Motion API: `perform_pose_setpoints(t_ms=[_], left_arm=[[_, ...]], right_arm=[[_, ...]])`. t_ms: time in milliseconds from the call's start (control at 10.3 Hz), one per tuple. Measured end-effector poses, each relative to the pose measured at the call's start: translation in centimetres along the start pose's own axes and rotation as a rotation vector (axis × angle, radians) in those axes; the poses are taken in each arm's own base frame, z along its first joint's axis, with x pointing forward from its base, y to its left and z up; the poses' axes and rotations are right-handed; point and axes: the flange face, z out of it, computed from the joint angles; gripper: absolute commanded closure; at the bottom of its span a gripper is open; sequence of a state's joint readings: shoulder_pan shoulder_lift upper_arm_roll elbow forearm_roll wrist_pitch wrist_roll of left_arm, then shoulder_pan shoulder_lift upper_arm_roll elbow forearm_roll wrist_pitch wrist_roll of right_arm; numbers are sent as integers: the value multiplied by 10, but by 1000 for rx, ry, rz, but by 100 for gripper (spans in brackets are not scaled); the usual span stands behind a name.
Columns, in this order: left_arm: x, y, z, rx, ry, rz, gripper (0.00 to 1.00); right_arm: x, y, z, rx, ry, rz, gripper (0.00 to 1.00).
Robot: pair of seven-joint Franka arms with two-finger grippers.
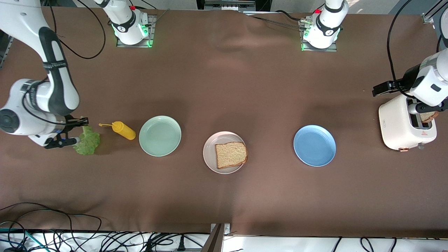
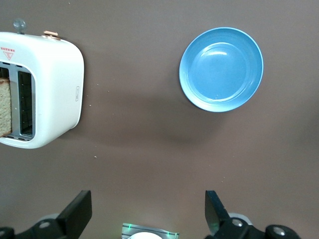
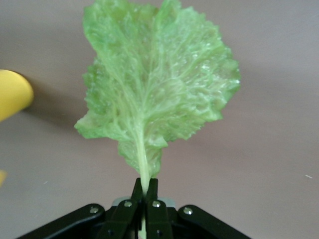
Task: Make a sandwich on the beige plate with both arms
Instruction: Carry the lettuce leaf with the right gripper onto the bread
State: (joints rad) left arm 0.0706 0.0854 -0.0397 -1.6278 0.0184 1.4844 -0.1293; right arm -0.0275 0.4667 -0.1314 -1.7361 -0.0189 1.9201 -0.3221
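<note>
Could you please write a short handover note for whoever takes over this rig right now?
Right gripper: shut on the lettuce leaf stem, at the right arm's end of the table beside the mustard bottle.
Left gripper: open, over the table by the toaster, which holds a bread slice.
Done: one bread slice lies on the beige plate.
Left: lettuce onto that slice, then the toaster's slice on top.
</note>
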Motion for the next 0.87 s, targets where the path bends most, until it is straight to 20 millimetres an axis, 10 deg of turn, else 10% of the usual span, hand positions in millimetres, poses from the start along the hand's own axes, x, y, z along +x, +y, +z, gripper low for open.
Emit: perform_pose_setpoints(t_ms=[387,870], left_arm=[[-5,9,4,16,-35,21,0],[-1,-2,7,22,-42,6,0]], right_arm=[[-15,-17,-148,-8,64,19,100],[13,-211,-177,72,86,69,100]])
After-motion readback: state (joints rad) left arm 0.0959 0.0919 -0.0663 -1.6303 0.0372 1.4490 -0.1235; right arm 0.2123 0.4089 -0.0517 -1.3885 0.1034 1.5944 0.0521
